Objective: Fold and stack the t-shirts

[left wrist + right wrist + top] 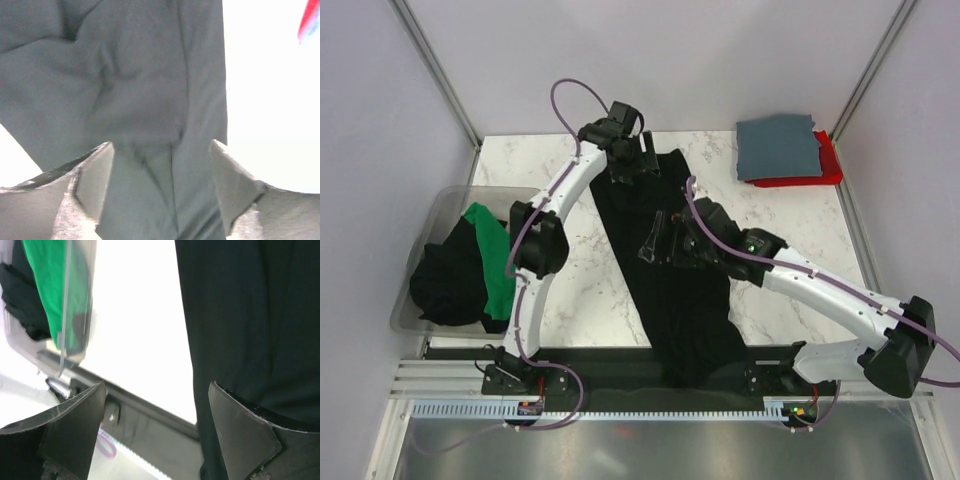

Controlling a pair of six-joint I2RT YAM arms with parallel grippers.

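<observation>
A large black t-shirt (675, 270) lies stretched lengthwise on the marble table, from the back to over the front edge. My left gripper (638, 165) is open at its far end; in the left wrist view the cloth (145, 85) fills the space between the spread fingers of the gripper (161, 145). My right gripper (655, 245) is open over the shirt's left edge; in the right wrist view the gripper (156, 385) straddles that edge, with the black shirt (250, 315) on the right. A folded slate grey-blue shirt (778, 147) lies on a red one (825, 165) at the back right.
A clear plastic bin (445, 205) stands on the table's left end, holding a green shirt (492, 255) and a black one (445, 285); it also shows in the right wrist view (75, 300). Grey walls enclose the table. A black rail (620, 365) runs along the front.
</observation>
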